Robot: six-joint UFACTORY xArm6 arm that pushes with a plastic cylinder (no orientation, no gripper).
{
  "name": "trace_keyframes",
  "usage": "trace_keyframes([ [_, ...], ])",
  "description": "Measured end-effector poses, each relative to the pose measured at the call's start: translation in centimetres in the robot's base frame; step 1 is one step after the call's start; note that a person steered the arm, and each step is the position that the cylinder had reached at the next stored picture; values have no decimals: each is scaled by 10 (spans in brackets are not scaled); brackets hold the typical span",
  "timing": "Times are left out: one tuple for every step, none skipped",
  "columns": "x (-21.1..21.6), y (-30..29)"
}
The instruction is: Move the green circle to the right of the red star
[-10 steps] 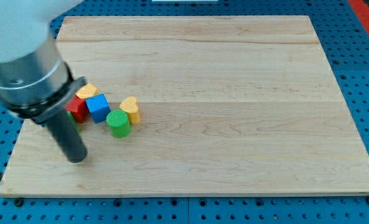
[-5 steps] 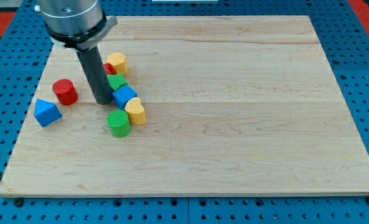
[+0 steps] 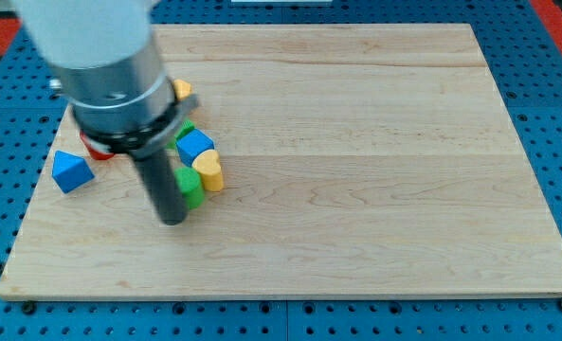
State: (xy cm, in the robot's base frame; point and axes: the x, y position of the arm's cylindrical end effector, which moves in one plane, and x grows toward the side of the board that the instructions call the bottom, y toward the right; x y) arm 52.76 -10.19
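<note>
the green circle [image 3: 191,187] is seen just right of my tip [image 3: 172,220], touching the rod; no jaws are fitted.

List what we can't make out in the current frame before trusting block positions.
- Green circle: camera view, the rod covers its left part; most of it shows.
- Red block: mostly behind the arm body, shape unreadable.
- Red star: not identifiable; possibly hidden by the arm.
- Yellow block at the view's top: cut by the arm, shape unclear.
- My tip: contact with the green circle cannot be told.
</note>
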Motion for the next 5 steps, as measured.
trace_keyframes([
  [-16,63],
  [-35,74],
  [-53,52],
  [-53,10],
  [-55,3],
])
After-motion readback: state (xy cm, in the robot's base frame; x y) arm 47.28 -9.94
